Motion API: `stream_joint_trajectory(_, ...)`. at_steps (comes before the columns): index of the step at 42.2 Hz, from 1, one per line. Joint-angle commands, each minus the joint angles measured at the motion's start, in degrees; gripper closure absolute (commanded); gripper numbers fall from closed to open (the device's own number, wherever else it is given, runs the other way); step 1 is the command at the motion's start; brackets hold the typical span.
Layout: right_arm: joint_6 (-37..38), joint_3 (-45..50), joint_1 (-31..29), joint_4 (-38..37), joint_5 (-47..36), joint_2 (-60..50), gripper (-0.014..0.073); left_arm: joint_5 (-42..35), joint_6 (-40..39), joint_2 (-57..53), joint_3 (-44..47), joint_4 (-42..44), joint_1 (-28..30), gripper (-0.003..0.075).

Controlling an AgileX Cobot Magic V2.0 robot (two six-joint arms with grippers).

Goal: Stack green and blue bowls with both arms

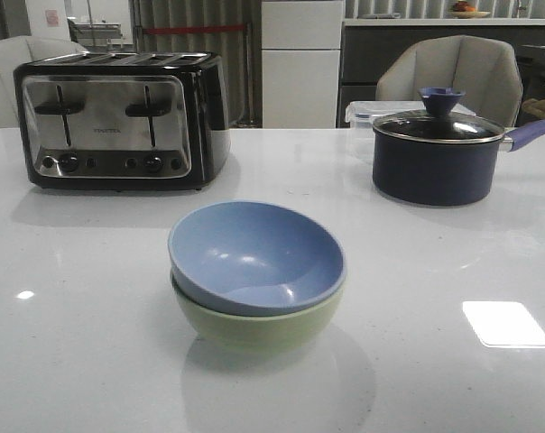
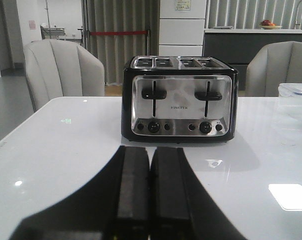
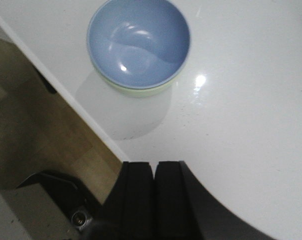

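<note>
We find the blue bowl point(image 1: 254, 257) nested, slightly tilted, inside the green bowl point(image 1: 254, 325) at the table's point(image 1: 74, 361) middle front, well apart from the toaster point(image 1: 119, 122) and saucepan point(image 1: 435, 158). The left gripper point(image 2: 150, 200) and right gripper point(image 3: 154, 200) each have fingers pressed together, holding nothing. We judge stacking complete; next, at most, we level the upper bowl.
</note>
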Motion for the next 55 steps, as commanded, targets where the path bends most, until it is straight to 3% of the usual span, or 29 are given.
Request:
stream_joint_trajectory(1,-0.54,1.99,-5.3,0.28,-9.4,-4.19,0.0538,-5.2,0.02,-1.08,0.28,-0.48,-0.39,0.0627)
stream_joint_trajectory(9,-0.54,16.46,-17.99,0.28,-28.27,-19.21,0.0538,-5.2,0.02,-1.08,0.28,-0.48,-0.39,0.0627)
stream_joint_trajectory(20,-0.54,32.36,-25.26,0.34,-42.06,-35.81,0.0538,-5.2,0.02,-1.08,0.28,-0.48,-0.39,0.0627)
stream_joint_trajectory(29,-0.54,39.71,-26.31,0.6,-44.77,-42.55,0.0538,-5.2,0.02,-1.08,0.28,-0.48,-0.39,0.0627)
stream_joint_trajectory(45,-0.05,39.64,-25.73,0.6,-44.5,-42.32,0.0538,-5.2,0.02,-1.08,0.28,-0.48,-0.39,0.0627)
stream_joint_trajectory(55,20.39,39.64,-23.86,-17.42,-47.28,-42.32,0.0538,-5.2,0.02,-1.08,0.28,-0.48,-0.39,0.0627)
